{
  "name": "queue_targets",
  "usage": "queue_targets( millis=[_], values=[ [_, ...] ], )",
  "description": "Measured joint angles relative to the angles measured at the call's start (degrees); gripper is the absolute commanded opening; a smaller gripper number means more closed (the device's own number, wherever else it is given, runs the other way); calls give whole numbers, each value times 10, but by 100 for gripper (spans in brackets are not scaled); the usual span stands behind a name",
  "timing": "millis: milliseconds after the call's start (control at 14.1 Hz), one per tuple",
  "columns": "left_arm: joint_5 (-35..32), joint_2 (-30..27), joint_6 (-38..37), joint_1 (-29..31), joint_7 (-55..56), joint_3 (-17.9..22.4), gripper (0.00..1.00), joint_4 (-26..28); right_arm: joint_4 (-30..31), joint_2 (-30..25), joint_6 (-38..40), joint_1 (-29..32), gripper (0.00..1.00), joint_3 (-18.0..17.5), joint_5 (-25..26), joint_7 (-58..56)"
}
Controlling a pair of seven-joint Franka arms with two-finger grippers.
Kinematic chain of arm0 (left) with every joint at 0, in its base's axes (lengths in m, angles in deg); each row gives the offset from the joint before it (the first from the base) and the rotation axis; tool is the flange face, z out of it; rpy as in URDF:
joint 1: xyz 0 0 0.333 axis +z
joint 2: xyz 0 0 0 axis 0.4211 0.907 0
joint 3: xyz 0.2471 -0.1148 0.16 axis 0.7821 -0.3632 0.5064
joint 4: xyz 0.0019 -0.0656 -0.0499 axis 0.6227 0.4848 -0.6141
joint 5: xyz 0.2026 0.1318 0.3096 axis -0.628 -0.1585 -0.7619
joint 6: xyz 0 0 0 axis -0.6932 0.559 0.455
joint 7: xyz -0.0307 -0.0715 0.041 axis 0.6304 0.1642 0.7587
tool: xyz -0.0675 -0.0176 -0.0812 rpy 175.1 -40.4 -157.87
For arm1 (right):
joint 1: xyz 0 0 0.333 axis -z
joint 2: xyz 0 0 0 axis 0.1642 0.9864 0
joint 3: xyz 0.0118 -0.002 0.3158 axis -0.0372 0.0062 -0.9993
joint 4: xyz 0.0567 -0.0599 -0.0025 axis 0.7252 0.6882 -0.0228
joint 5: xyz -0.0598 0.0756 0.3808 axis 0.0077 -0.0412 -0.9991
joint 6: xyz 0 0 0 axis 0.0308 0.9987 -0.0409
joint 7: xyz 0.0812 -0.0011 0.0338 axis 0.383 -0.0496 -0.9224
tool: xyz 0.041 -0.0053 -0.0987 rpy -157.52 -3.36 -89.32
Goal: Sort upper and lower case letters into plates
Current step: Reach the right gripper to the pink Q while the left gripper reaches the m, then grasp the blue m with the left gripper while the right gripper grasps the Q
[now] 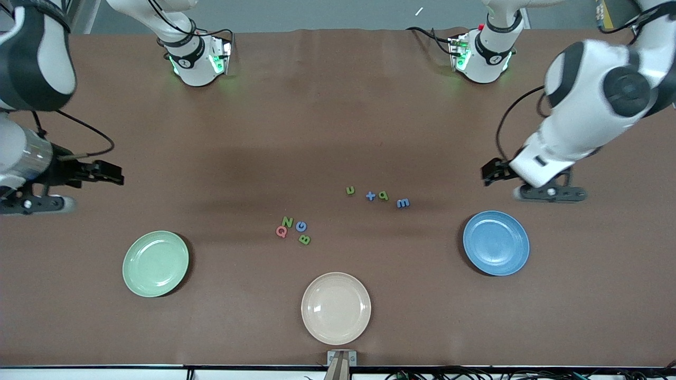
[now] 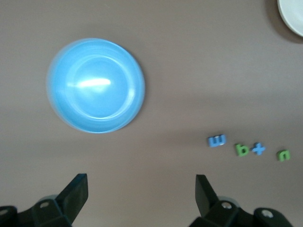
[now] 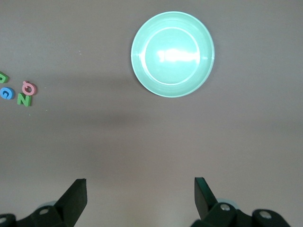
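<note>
A: Letters lie mid-bench in two clusters: capitals (image 1: 292,230) nearer the camera, lower-case pieces (image 1: 377,196) toward the blue plate (image 1: 496,243). Mint plate (image 1: 156,263) holds nothing.

B: Both tools?

A: Left tool (image 2: 141,191) and right tool (image 3: 140,191) hang wide apart, carrying nothing.

B: Risks?

A: Pieces touch, so a pinch may drag a neighbour. Also the beige plate (image 1: 336,308) could catch a wrong drop.

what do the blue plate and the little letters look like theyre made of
Blue plate: probably glossy plastic or melamine, possibly glazed ceramic; a bright streak of glare shows on its smooth, even-coloured well in the left wrist view.

Letters: likely foam or soft plastic with a matte finish; they are chunky, flat-coloured green, blue and pink, and show no shine.
</note>
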Motion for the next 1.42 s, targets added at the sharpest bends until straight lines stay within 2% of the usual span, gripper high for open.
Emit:
queue_targets(
  millis=[142, 497, 639, 1065, 1206, 1419],
  values=[
    [-9, 45, 54, -32, 66, -12, 92, 23, -11, 36, -27, -13, 100, 0, 0, 0],
    [-111, 158, 132, -119, 302, -13, 92, 27, -21, 106, -85, -53, 100, 0, -1, 0],
    [-143, 193, 167, -132, 360, -13, 92, 27, -21, 127, -103, -72, 100, 0, -2, 12],
    [-147, 253, 223, -133, 377, -12, 85, 26, -21, 181, -180, -146, 100, -1, -9, 280],
    [-147, 264, 226, -133, 378, -12, 80, 26, -20, 211, -240, -167, 100, -1, -32, 349],
    [-147, 271, 233, -133, 378, -12, 65, 23, -20, 264, -331, -198, 100, -1, -41, 427]
  ],
)
